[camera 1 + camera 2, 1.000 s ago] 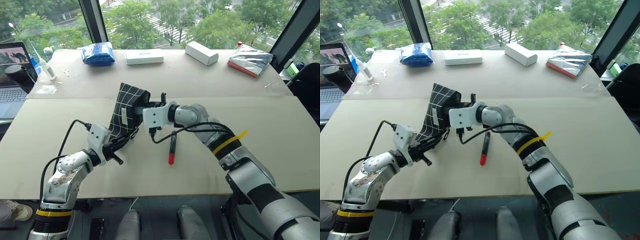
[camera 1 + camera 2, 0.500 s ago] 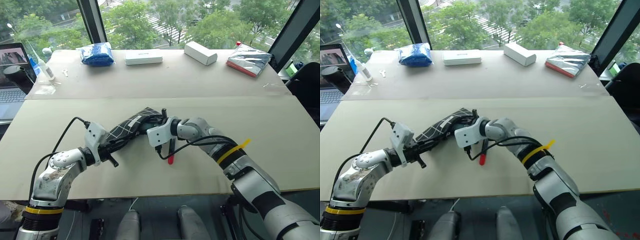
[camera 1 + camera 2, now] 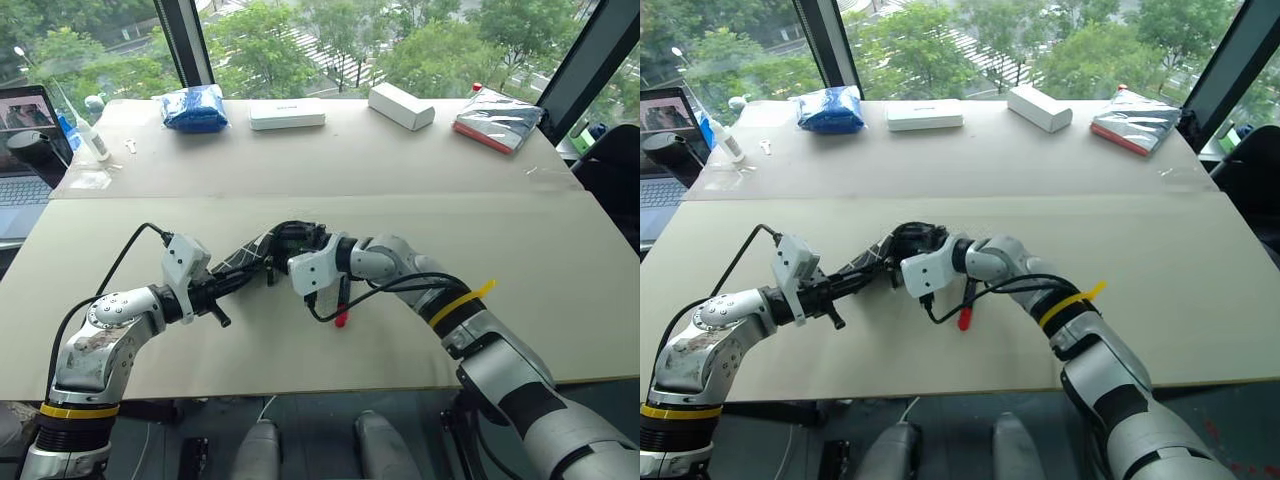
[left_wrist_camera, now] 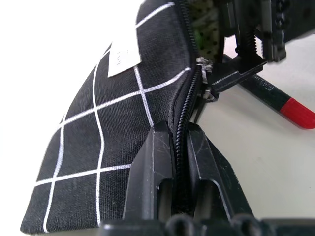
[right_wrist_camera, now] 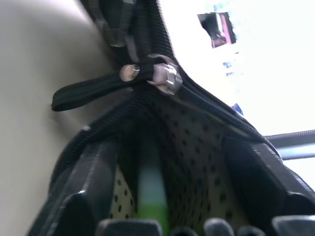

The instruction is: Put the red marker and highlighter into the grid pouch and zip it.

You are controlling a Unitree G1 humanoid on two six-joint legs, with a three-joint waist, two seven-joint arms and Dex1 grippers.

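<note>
Pinching grid pouch (image 4: pixel 118 123) in left pincer (image 4: pixel 179 147), right pincer (image 5: pixel 167 196) spread wide.

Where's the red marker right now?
The red marker lies on the table near the front middle, just under the right arm, beside the open end of the grid pouch; it is not in the pouch yet.

Highlighter (image 5: pixel 150 196) blurred inside grid pouch (image 4: pixel 123 103), probably lower end cut off; red marker (image 4: pixel 275 96) part-hidden.
</note>
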